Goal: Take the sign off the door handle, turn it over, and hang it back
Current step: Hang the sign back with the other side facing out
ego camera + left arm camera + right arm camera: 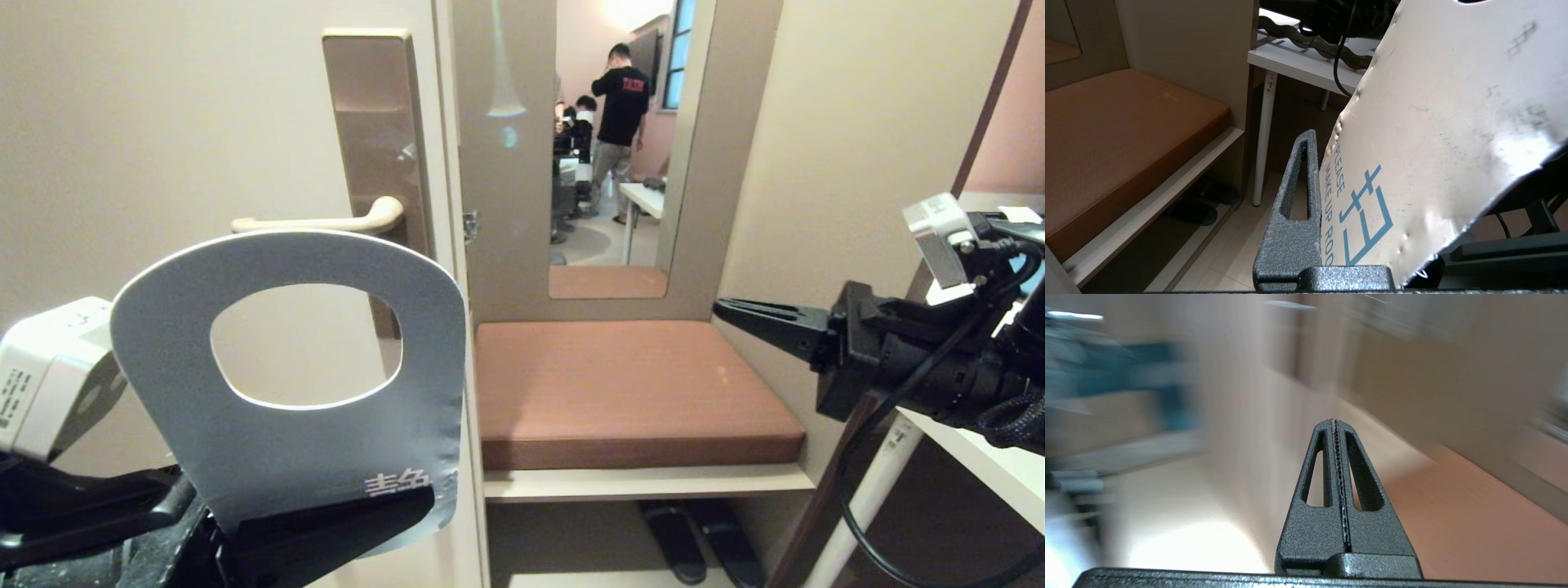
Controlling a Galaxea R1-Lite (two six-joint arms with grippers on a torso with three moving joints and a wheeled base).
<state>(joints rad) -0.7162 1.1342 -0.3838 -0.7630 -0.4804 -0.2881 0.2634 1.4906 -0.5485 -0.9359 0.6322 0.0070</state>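
The sign (302, 449) stands upright at the lower left of the head view, its blue-grey face toward the camera and its round hole on top. My left gripper (314, 502) is shut on its lower end. In the left wrist view the sign's (1433, 122) white face with blue text shows, pressed against one dark finger (1294, 196); the other finger is hidden behind it. The cream door handle (326, 222) sticks out bare from its brown plate (375, 122), just behind and above the sign. My right gripper (722, 309) hangs at the right, shut on nothing (1334, 421), well apart from the sign.
Right of the door edge is a niche with a brown bench cushion (629, 392) and a mirror (620, 147) in which a person shows. Dark slippers (686, 539) lie under the bench. A white table (980, 461) stands at the far right, under my right arm.
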